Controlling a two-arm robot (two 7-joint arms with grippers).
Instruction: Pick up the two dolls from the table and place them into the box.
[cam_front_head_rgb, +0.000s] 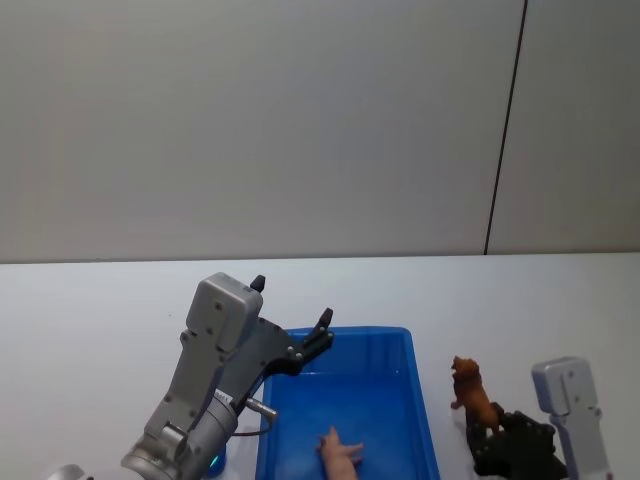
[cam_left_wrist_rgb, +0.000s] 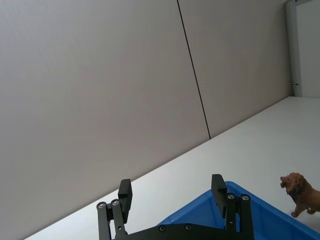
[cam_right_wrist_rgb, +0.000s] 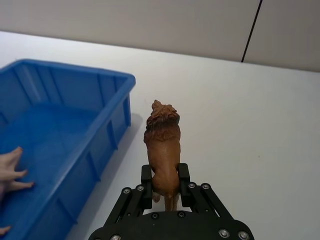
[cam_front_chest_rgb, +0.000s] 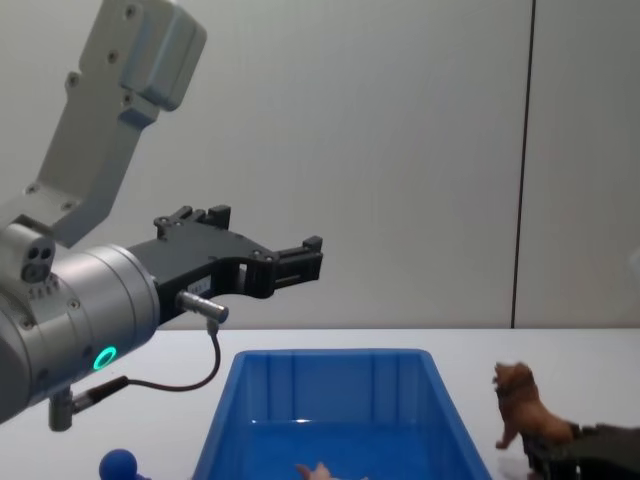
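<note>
Your right pincer grips the brown lion just right of the box, where the pink doll already lies, so next lift it across and release it inside, while your left pincer hangs wide open above the box.

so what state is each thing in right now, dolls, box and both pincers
brown lion, upright, clamped in the right pincer, outside the box on its right
pink doll, lying inside the box
box, upright, open-topped, holding the pink doll
left pincer, open, empty, raised above the box's far left corner
right pincer, shut on the brown lion
</note>
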